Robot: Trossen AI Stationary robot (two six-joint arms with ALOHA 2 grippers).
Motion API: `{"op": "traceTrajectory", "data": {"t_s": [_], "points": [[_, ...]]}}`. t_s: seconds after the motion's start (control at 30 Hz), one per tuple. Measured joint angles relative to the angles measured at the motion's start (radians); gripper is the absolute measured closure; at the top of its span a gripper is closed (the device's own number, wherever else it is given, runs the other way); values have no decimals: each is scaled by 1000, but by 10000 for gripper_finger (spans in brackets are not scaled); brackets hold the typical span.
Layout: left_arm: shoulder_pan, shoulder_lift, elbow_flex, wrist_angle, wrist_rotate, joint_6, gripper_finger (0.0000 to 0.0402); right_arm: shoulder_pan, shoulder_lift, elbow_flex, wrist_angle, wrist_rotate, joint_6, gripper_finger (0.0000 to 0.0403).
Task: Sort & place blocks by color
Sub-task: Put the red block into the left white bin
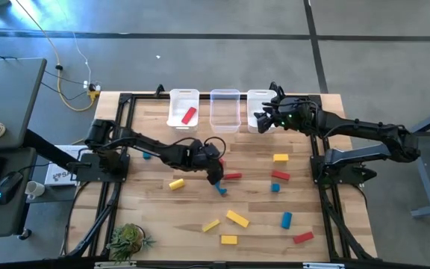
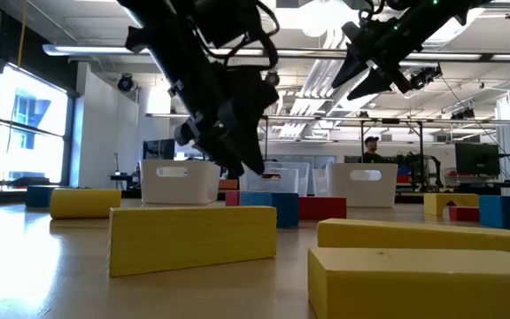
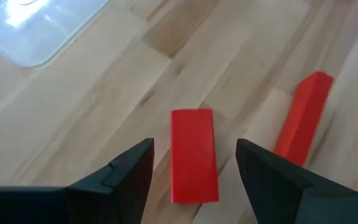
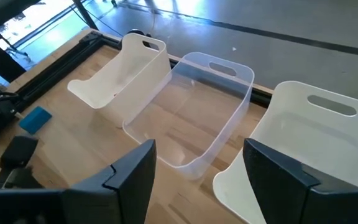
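Note:
My left gripper [image 1: 216, 175] hangs open just above the middle of the table. In the left wrist view its fingers stand on either side of a flat red bar [image 3: 193, 155] without touching it. A second red bar [image 3: 303, 121] lies just beyond. My right gripper [image 1: 260, 119] is open and holds nothing, raised over the right bin [image 1: 258, 103] at the far edge. The left bin [image 1: 184, 109] holds one red block [image 1: 189, 115]. Yellow, blue and red blocks lie scattered on the wood, such as a blue one [image 1: 222, 190] and a yellow one [image 1: 175, 183].
The middle bin [image 4: 197, 106] stands between the two white ones. Several blocks lie on the table's near right part, among them a yellow bar [image 1: 237, 218] and a red one [image 1: 302, 237]. A small plant [image 1: 129, 239] sits at the near left corner.

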Motion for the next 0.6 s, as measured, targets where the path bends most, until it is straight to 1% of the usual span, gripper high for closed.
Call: {"op": "traceTrajectory", "data": {"t_s": [0.2,0.6], "points": [[11,33,0,4,-7,-23,186,0,0,0,-8,5,0,174],[26,35,0,4,19,-20,186,0,0,0,-9,6,0,174]]}}
